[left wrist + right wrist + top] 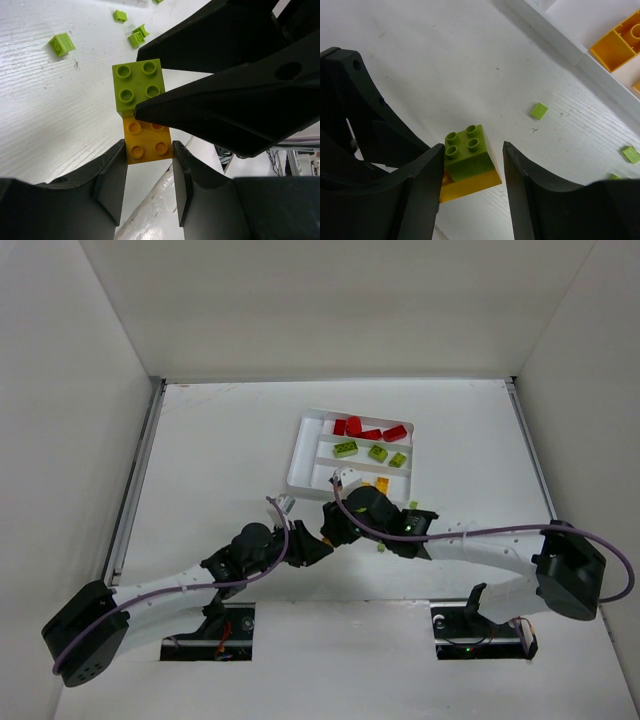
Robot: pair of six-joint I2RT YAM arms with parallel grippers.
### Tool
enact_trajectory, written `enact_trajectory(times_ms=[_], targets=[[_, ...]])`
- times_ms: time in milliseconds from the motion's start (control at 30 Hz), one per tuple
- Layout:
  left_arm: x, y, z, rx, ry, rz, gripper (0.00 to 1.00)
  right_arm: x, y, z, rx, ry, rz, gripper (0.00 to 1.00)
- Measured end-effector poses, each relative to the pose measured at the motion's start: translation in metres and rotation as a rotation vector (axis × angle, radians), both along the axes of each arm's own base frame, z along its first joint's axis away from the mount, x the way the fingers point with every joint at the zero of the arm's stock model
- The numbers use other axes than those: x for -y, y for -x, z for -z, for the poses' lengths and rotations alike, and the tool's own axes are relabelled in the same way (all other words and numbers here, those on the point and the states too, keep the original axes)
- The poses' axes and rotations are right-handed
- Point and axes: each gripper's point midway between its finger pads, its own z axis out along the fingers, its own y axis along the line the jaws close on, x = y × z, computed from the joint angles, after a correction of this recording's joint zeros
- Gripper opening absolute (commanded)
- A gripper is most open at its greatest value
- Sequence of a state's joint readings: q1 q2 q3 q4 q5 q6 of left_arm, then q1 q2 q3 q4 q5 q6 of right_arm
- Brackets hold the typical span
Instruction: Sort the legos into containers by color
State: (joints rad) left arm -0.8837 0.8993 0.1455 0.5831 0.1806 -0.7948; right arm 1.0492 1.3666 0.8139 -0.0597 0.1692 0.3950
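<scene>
Left pincer (148, 150): clamped on the yellow-orange brick (148, 136), one finger on each side of it.
Green brick (138, 85): stacked stud-to-base on the yellow-orange one; the pair is held above the tabletop (220, 460), just in front of the tray.
Right pincer (473, 147): jaws apart, straddling the green brick; one finger against it, a sliver of gap at the other.
Tray (303, 452): white, middle of the tabletop.
Far slot: red bricks (368, 428).
Middle slot: green bricks (375, 452).
Near slot: orange bricks (381, 484), partly hidden by the right arm.
Loose pieces: small green bits (62, 44) scattered on the tabletop near the tray.
</scene>
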Motion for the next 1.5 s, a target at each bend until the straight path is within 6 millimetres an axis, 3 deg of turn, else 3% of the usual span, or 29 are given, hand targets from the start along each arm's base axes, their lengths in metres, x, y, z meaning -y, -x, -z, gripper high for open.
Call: enact_trajectory(times_ms=[133, 267, 567, 767, 967, 1100, 1200, 1333, 1500], targets=[[-0.001, 0.000, 0.002, -0.003, -0.006, -0.001, 0.14, -0.003, 0.001, 0.001, 0.001, 0.008, -0.013, 0.34], [-0.001, 0.000, 0.003, -0.006, -0.012, -0.001, 0.14, -0.003, 0.001, 0.002, -0.002, 0.011, -0.013, 0.26], [0.008, 0.003, 0.011, -0.013, -0.038, 0.019, 0.13, 0.005, -0.010, 0.003, -0.086, -0.035, 0.071, 0.21], [0.011, 0.012, 0.021, -0.031, -0.069, 0.051, 0.13, 0.015, -0.051, -0.027, -0.139, -0.225, 0.227, 0.22], [0.009, 0.004, 0.007, 0.002, -0.031, 0.023, 0.14, 0.049, -0.108, -0.049, -0.108, -0.365, 0.408, 0.25], [0.006, -0.004, -0.004, 0.028, -0.003, -0.010, 0.14, 0.071, -0.150, -0.034, -0.099, -0.340, 0.529, 0.25], [0.003, -0.009, -0.004, 0.030, -0.005, -0.033, 0.14, 0.074, -0.179, -0.014, -0.107, -0.296, 0.586, 0.25], [0.000, -0.015, -0.007, 0.042, 0.001, -0.063, 0.14, 0.066, -0.207, 0.004, -0.118, -0.257, 0.605, 0.26], [-0.007, -0.023, -0.009, 0.054, 0.003, -0.108, 0.14, 0.045, -0.238, 0.007, -0.105, -0.258, 0.593, 0.26]])
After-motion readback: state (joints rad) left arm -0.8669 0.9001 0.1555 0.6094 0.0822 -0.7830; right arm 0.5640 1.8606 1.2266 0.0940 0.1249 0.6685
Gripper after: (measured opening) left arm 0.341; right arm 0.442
